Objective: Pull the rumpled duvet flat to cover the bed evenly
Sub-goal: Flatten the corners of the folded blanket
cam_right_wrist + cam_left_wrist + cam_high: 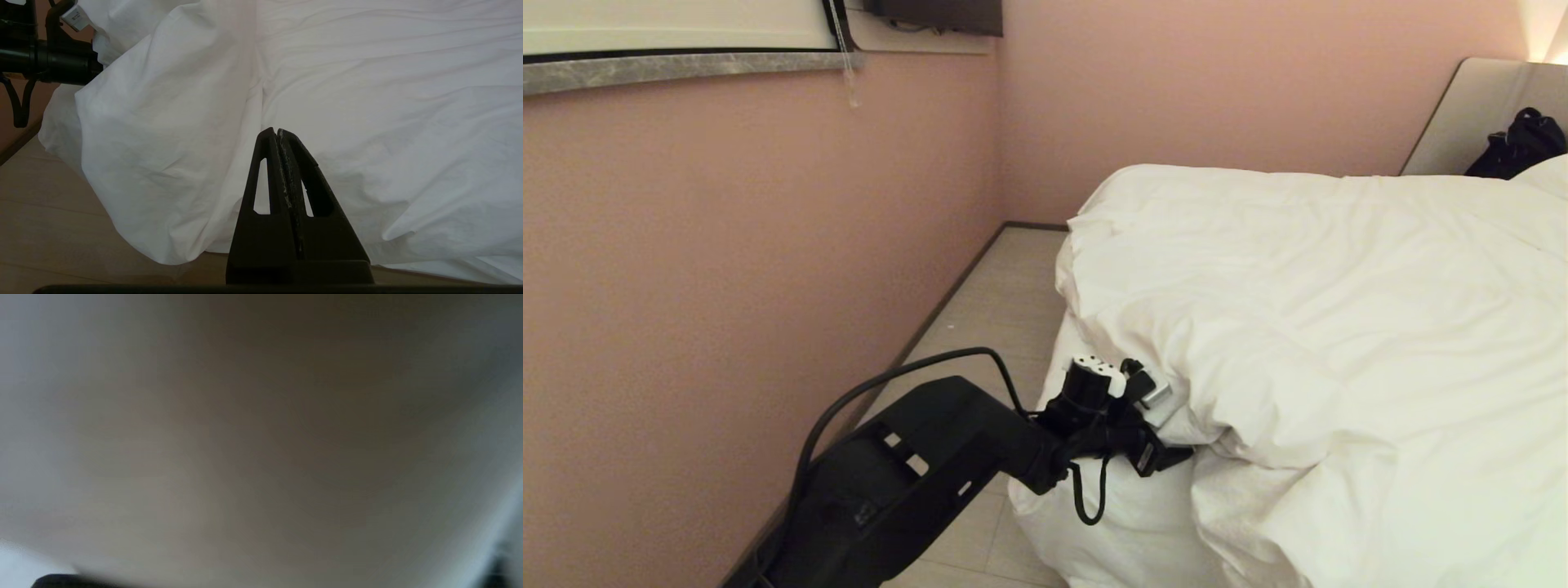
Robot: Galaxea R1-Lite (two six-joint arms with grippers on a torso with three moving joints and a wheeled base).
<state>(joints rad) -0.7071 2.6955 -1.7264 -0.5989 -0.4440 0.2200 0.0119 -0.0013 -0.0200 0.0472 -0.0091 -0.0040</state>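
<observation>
Clearly, left gripper [1168, 445] fingers lie buried under a duvet [1339, 327] fold.

The duvet [1339, 327] is soft, matt white cloth, creased. The right gripper [278, 134] has matt black plastic fingers [298, 179], scuffed along their edges. The floor [988, 318] looks smooth, pale wood.

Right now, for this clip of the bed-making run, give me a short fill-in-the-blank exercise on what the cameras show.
1. The left claw is buried in a fold of the ____ at the bed's near corner.
2. The right claw is ____, holding nothing.
3. The duvet hangs over the bed's edge toward the ____.
4. The wall beside the left arm is ____ in colour.

Missing words: duvet; shut; floor; pink
</observation>
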